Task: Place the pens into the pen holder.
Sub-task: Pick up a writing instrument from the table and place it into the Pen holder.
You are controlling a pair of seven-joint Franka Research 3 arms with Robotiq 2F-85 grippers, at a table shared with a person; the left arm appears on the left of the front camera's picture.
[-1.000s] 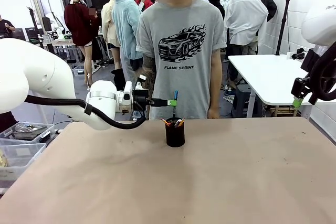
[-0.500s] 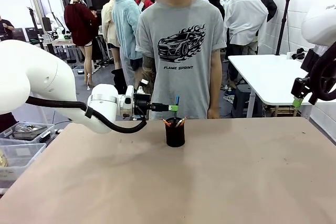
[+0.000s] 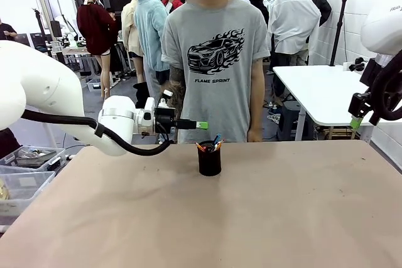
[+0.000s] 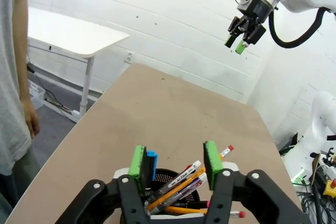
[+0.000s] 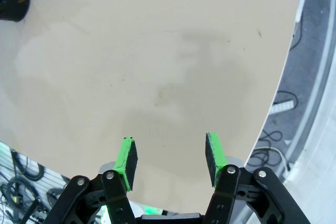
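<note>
Pens [image 3: 215,143] stand in the pen holder [image 3: 209,160], left pincer [image 3: 201,125] seemingly empty above.

A broad tan desk [image 3: 282,218] stretches from the near edge to the person standing at its far side. One thing stands on it: a small black mesh pen holder [image 3: 209,161], upright toward the far edge near the middle, with pens [image 3: 215,144] sticking out of its top.
</note>
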